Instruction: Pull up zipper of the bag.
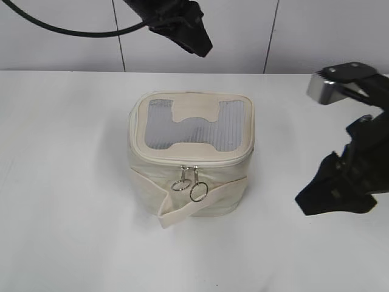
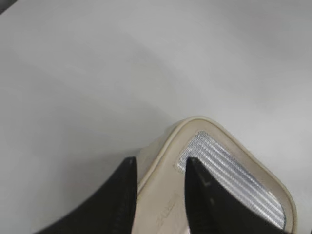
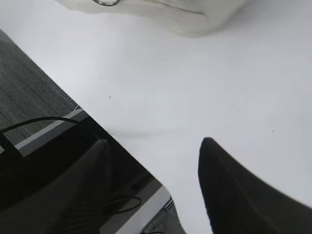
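1. The left end effector (image 1: 191,38) hangs above and behind the bag (image 1: 191,155), clear of its lid. In the left wrist view its two dark fingers (image 2: 114,204) stand apart with a gap between them, so it is open and holds nothing; one corner of the bag's lid shows through and beyond that gap.
2. The right end effector (image 1: 334,194) sits low over the bench (image 1: 67,182), well to the right of the bag and apart from it. In the right wrist view its fingers (image 3: 234,190) are spread wide and empty, with bare bench and the bench's edge between them; a bottom corner of the bag shows at the top of that view.
3. The bag stands upright on the bench between the two end effectors, touched by neither. It is a small cream boxy soft bag.
4. Its lid carries a grey ribbed H-shaped panel (image 1: 161,131), and the lid lies flat on the bag's body.
5. The zipper (image 1: 200,162) runs around the rim of the bag's lid. Two small silver sliders (image 1: 189,171) sit side by side at the middle of the bag's near face, just under the lid rim.
6. Round ring pulls (image 1: 198,191) hang down from the sliders against the bag's front.
7. A flat cream strap (image 1: 182,207) crosses the bag's near side below the rings, its loose end sticking out at the bag's lower left.
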Robot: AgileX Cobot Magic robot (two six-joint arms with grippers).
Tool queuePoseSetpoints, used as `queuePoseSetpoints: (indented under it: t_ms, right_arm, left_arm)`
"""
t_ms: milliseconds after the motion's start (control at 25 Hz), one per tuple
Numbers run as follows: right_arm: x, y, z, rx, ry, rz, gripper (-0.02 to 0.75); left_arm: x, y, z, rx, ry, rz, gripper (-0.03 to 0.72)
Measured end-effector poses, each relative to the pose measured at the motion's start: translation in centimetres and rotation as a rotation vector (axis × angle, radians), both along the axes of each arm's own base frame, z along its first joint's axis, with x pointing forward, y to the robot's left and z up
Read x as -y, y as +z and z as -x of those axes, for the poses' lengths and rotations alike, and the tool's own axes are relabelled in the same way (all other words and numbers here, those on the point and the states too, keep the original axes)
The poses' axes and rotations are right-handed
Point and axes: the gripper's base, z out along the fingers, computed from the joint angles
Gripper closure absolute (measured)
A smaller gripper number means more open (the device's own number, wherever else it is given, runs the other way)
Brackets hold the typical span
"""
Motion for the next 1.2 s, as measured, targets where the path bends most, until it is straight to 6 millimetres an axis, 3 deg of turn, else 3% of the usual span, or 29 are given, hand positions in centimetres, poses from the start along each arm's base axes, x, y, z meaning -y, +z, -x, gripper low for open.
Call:
queuePoseSetpoints:
  t_ms: [240,400,560,760,960,1200]
  right_arm:
    - [4.1,1.2,0.3,-0.093,-0.177,-0.014,0.283]
    - [5.1,1.6,0.9,-0.130,-0.212,0.000,0.283]
    - [5.7,3.0,2.3,-0.084,-0.208,0.023,0.281]
    - [7.0,5.8,5.6,0.041,-0.237,0.034,0.285]
    - [8.0,8.4,10.1,0.227,-0.269,-0.041,0.303]
    - [9.1,6.1,14.6,0.354,-0.286,-0.075,0.305]
  left_arm:
    - [-3.6,2.2,3.9,0.005,0.184,-0.068,0.448]
    - [-7.9,3.7,9.0,0.061,0.355,-0.084,0.449]
    - [-13.2,4.8,16.3,0.129,0.483,-0.072,0.449]
    - [-19.5,5.7,26.2,0.233,0.607,0.063,0.449]
    - [-23.9,4.3,32.5,0.306,0.691,0.103,0.449]
    - [-26.2,-0.2,35.9,0.331,0.713,0.096,0.449]
